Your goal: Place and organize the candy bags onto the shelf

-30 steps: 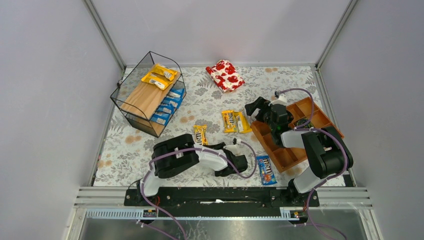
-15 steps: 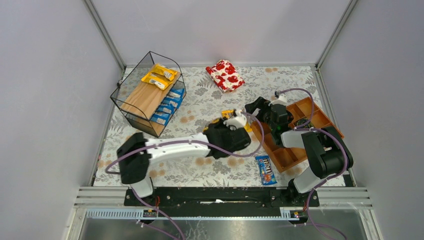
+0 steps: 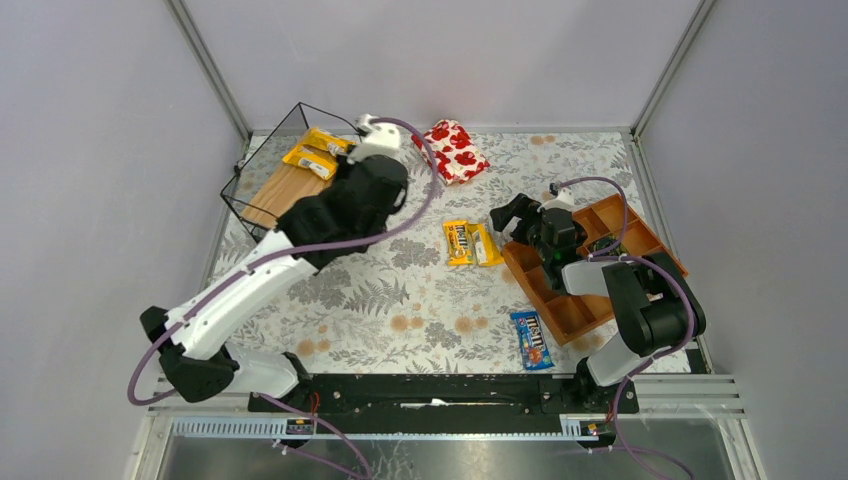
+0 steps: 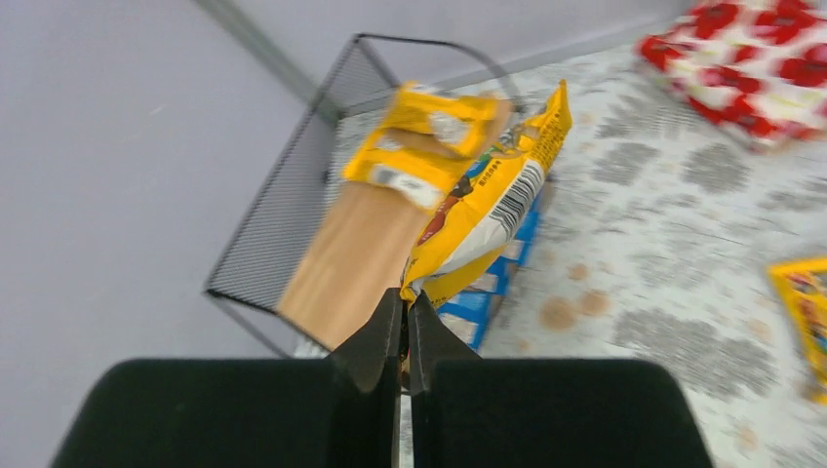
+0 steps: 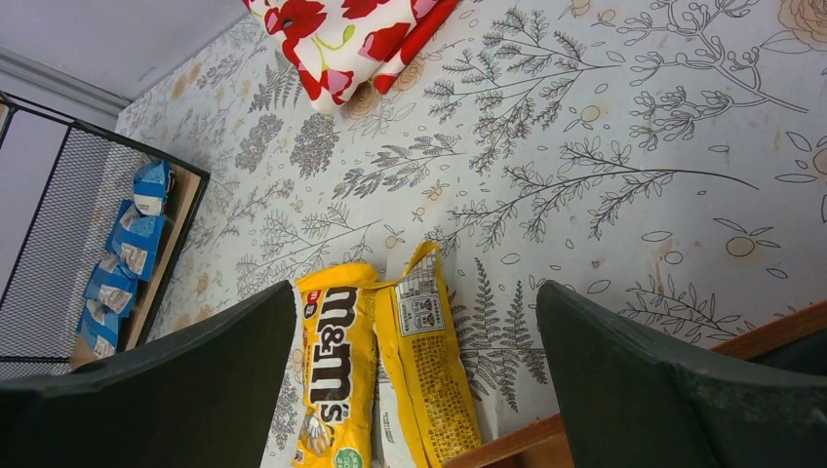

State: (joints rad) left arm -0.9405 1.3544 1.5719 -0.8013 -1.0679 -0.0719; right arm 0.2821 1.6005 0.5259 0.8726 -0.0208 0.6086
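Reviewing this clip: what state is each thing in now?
Left gripper: fingers shut on a glossy yellow candy packet.
Right gripper: fingers open, empty.
Black wire shelf with wooden tiers: upright, partly stocked.
Two yellow packets on the top tier: lying flat.
Blue packets on the lower tier: in a row.
Pair of yellow packets on the table: flat, side by side.
Lone blue packet: flat on table.

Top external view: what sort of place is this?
Likely a robot test cell: plain grey enclosure walls, two white-and-black robot arms bolted to a black metal rail, and a floral-patterned table cover.
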